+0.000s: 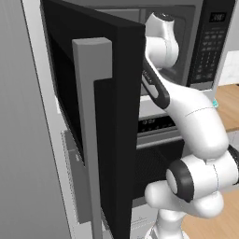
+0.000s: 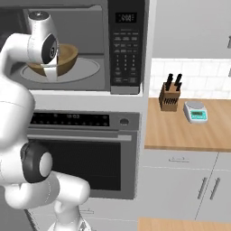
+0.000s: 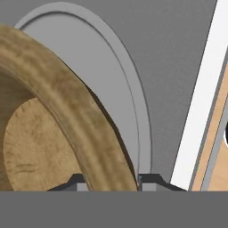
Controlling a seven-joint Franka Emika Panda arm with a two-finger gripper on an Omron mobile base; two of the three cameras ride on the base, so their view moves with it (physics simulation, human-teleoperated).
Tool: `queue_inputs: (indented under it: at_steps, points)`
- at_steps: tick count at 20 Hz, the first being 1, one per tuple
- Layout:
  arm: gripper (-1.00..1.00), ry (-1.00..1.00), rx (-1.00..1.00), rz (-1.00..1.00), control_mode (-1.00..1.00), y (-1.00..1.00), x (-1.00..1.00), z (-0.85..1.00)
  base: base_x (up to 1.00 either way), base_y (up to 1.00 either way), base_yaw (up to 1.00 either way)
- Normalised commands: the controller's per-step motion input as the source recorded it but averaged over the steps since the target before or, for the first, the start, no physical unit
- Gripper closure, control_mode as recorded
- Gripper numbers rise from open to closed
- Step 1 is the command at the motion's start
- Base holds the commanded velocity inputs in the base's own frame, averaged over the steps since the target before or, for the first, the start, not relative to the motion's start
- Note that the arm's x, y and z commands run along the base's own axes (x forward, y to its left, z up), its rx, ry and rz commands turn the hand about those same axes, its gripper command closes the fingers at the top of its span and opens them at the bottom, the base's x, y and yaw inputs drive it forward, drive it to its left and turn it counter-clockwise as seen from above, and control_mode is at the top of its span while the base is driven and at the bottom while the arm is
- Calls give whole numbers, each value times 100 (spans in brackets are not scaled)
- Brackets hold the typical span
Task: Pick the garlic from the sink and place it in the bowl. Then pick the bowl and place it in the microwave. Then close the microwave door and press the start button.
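1. While the white arm reaches into the cavity of the black built-in microwave (image 2: 126, 45), its two-finger gripper (image 3: 109, 180) is clamped on the thick rim of the wide, round, brown wooden bowl (image 2: 67, 58); in the hand view one dark fingertip stands on each side of the rim, one inside the bowl and one outside.
2. The bowl lies inside the microwave, over the pale grey round turntable (image 2: 88, 70). In the right base view it sits tilted, and whether its base already touches the turntable cannot be told.
3. The coming move turns on this relation: the rim passes directly between the jaws, and the bowl's body spreads away from the gripper to the left of the hand view, with the turntable beneath and beyond it. Judged from this, release calls for the bowl to be lowered and levelled before the jaws part.
4. The small cream-white garlic bulb is not discernible: the visible part of the bowl's lighter floor (image 3: 35, 142) shows none, and the arm hides much of the bowl elsewhere.
5. The wide black microwave door (image 1: 116, 116), with its tall grey vertical handle (image 1: 91, 130), stands swung open on the arm's left. The arm passes through the doorway just beside the door's free edge, so it must be drawn clear before the door can be shut.
6. The dark keypad (image 2: 127, 54) sits to the right of the cavity, untouched.
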Motion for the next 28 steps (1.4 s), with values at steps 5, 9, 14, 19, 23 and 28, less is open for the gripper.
queue_inputs:
  at_steps: [5, 9, 14, 19, 23, 28]
  points:
    - [-100, 0, 0, 0, -100, 1, 1, -20, 0, 0, 0]
    - [-100, -6, 0, 0, -100, 0, -15, -8, 0, 0, 0]
    - [-100, -26, 0, 0, -100, 0, -64, 2, 0, 0, 0]
    - [-100, -14, 0, 0, -100, -8, -88, -2, 0, 0, 0]
    - [-100, 0, -6, 7, -100, -39, -17, -23, 0, 0, 0]
    - [-100, -4, -10, 1, -100, -63, -43, 0, 0, 0, 0]
